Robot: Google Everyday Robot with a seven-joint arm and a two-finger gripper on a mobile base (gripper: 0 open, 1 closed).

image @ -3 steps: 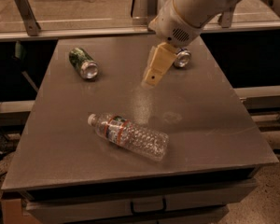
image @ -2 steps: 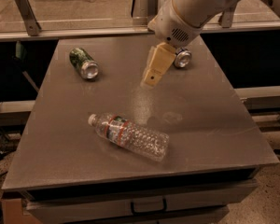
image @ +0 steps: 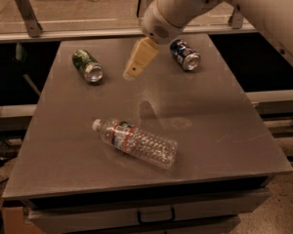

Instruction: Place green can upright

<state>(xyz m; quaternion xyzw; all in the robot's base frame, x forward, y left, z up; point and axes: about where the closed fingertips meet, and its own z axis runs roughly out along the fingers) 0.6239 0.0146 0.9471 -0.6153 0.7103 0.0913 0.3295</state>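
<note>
The green can [image: 87,66] lies on its side at the back left of the grey table [image: 210,130], its silver end facing the front right. My gripper [image: 132,72] hangs over the table's back middle, a short way to the right of the green can and not touching it. It holds nothing that I can see. The white arm reaches in from the upper right.
A blue can [image: 185,54] lies on its side at the back, right of the gripper. A clear plastic water bottle [image: 136,141] lies on its side in the front middle. A metal rail [image: 63,33] runs behind the table.
The gripper has moved left and a little back, closer to the green can, uncovering the blue can. The cans and bottle have not moved.
</note>
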